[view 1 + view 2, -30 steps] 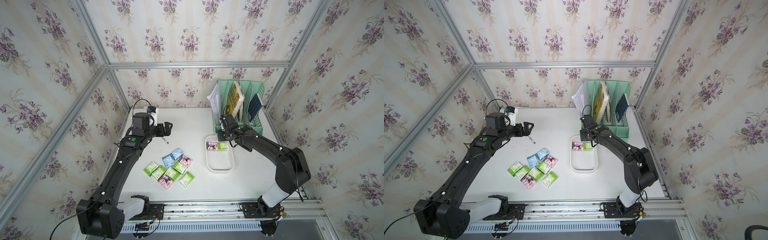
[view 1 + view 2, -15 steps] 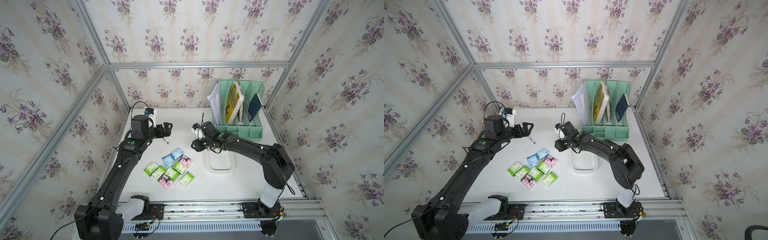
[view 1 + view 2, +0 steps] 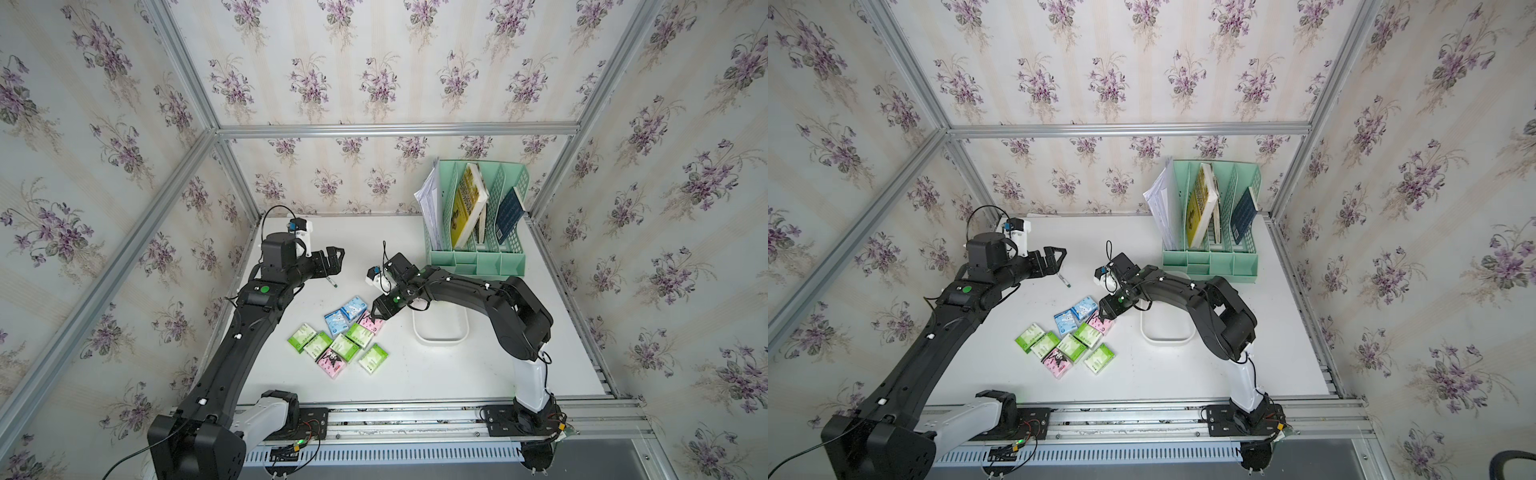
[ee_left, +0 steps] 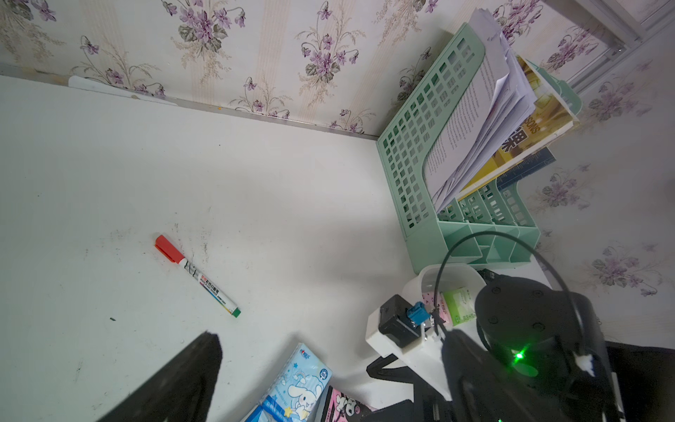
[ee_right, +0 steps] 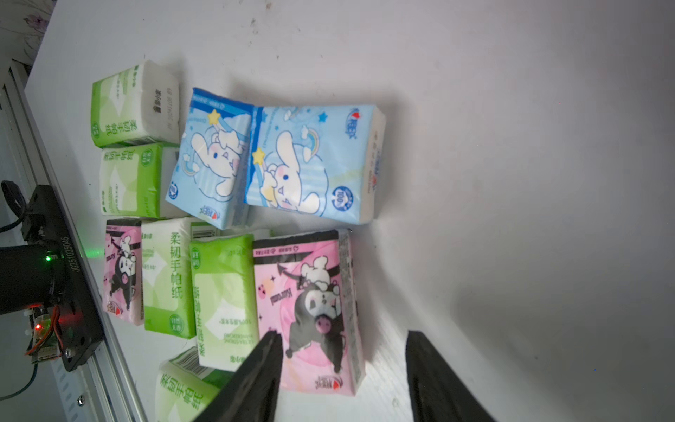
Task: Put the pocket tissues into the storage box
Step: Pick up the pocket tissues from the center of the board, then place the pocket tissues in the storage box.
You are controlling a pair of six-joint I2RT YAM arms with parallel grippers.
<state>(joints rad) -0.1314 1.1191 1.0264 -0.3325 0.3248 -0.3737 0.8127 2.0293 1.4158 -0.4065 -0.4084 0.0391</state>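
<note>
Top views first: the right gripper (image 3: 376, 313) hangs over the back right corner of the pile of pocket tissues (image 3: 340, 343). The pile sits mid-table toward the front edge of the table (image 3: 415, 382), nine packs in green, pink and blue, packed close together. The storage box (image 3: 440, 341) is just right of the pile, in front of the mint file organiser (image 3: 478, 259) at the back right corner, and the right arm covers the box's far end. The left gripper (image 3: 1057, 257) hovers toward the back left with its jaws looking spread and nothing in them, and a marker pen (image 3: 1064, 280) lies just beside it.

Left wrist view: the pen lies alone on bare table, and both dark fingers show. The box rim peeks out behind the right arm, with two packets (image 4: 461, 306) inside, one pink and one green.

Right wrist view: the jaws are apart and straddle a pink packet (image 5: 310, 292) with a black cartoon figure. One finger is over the seam with its green neighbour, the other over bare table. It's not clamped, and I can't tell if it's touching
</note>
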